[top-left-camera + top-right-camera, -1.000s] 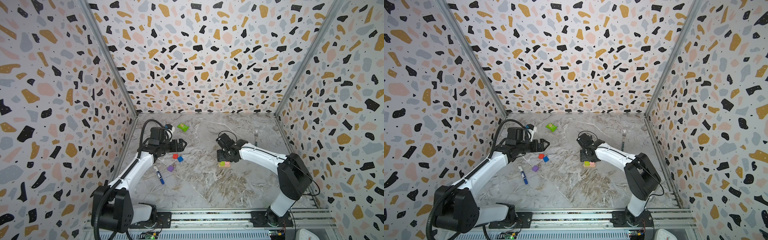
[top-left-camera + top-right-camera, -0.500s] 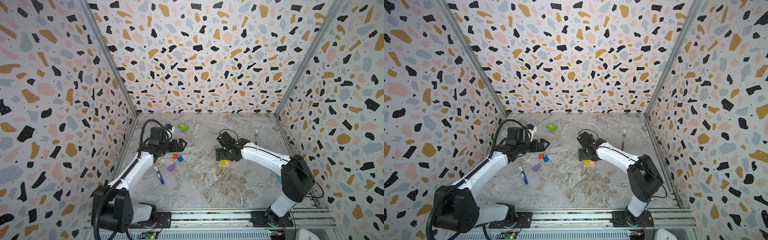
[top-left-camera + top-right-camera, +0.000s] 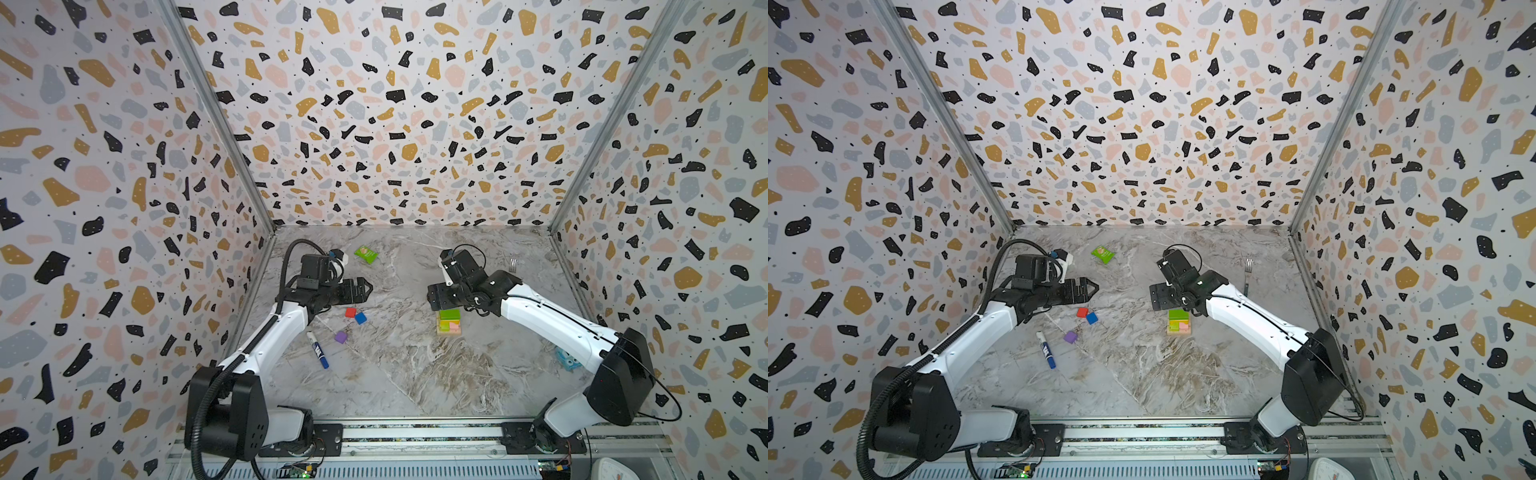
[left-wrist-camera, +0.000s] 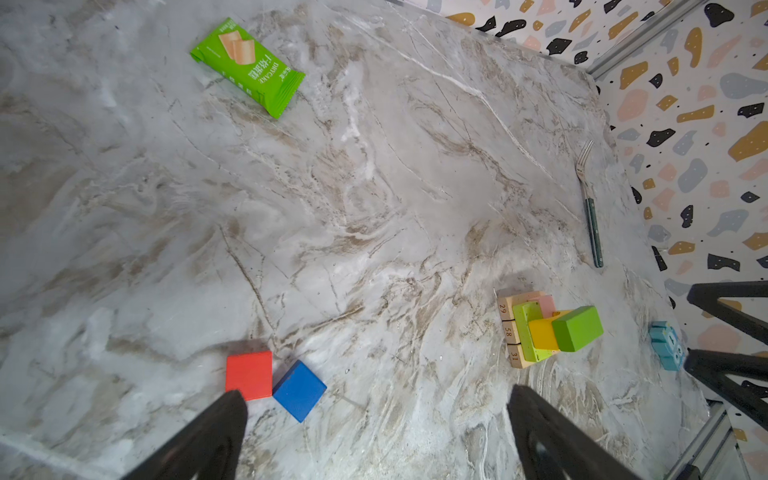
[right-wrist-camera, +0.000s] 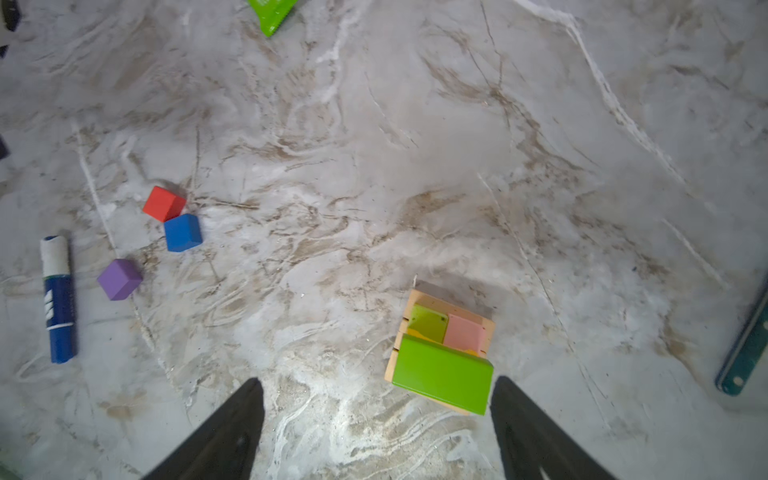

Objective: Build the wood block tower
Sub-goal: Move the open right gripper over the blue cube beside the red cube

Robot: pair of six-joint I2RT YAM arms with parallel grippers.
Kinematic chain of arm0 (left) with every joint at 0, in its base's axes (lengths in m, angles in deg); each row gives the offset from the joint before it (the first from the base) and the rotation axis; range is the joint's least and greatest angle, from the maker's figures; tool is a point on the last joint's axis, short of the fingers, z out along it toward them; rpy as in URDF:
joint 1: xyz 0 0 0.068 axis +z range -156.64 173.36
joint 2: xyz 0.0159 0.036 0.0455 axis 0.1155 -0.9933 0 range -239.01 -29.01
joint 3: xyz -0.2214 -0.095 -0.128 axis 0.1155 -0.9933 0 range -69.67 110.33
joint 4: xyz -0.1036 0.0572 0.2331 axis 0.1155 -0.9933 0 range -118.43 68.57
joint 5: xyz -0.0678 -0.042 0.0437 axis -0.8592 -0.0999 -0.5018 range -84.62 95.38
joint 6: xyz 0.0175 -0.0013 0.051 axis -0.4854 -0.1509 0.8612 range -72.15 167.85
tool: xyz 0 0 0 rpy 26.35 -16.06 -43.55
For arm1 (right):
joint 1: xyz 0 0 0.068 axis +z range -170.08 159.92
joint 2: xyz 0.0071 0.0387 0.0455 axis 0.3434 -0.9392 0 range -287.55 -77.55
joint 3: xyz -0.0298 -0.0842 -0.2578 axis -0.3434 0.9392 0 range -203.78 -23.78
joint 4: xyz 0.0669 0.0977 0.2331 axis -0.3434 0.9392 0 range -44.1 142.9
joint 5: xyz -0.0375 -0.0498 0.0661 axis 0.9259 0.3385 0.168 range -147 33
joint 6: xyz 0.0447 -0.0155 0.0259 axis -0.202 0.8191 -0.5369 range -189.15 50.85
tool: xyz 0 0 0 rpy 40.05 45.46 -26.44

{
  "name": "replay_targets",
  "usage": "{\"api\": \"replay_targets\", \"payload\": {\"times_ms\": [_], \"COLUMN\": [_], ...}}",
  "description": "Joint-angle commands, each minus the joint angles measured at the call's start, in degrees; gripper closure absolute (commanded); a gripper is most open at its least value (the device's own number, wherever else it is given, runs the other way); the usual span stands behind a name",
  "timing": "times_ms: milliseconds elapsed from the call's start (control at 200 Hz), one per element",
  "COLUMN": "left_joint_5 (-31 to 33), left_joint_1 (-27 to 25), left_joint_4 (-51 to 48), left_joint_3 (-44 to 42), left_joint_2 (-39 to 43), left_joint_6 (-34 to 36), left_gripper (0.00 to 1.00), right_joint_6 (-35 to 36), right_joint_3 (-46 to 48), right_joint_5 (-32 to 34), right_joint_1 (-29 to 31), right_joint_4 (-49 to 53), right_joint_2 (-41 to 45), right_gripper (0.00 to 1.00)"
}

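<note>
One tower (image 3: 449,322) stands on the tabletop (image 3: 415,374), right of its middle in both top views. Three tan bars (image 4: 513,332) form its base. A lime bar (image 5: 430,322) and a pink bar (image 5: 463,332) lie side by side across them. A yellow piece (image 4: 542,334) comes next, and a green block (image 5: 442,374) is topmost.

The right pincer (image 5: 377,380) hangs just over the tower's far side with its jaws wide apart and nothing between them. In the right wrist view one fingertip (image 5: 500,386) shows just beside the green block; whether they touch I cannot tell.

Well to the left lie three loose cubes. The red cube (image 3: 350,312) and blue cube (image 3: 360,318) sit just beside each other, and the purple cube (image 3: 340,337) lies nearer the front. The left pincer (image 3: 361,289) hovers near the red cube, jaws spread and empty.

A marker (image 3: 318,351) lies beside the purple cube. A green packet (image 3: 366,254) lies toward the back, a fork (image 3: 514,264) lies by the right wall, and a light-blue item (image 3: 567,361) sits under the right arm.
</note>
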Motion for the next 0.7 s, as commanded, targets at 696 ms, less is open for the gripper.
{"api": "replay_targets", "payload": {"times_ms": [696], "left_joint_5": [1.2], "left_joint_1": [8.6], "left_joint_4": [3.3], "left_joint_3": [-1.2], "left_joint_2": [0.5], "left_joint_6": [-3.5], "left_gripper": [0.01], "right_joint_6": [8.0], "right_joint_3": [-8.4], "right_joint_5": [-9.5], "right_joint_1": [10.1], "right_joint_4": [-11.7], "right_joint_2": [-15.3], "right_gripper": [0.30]}}
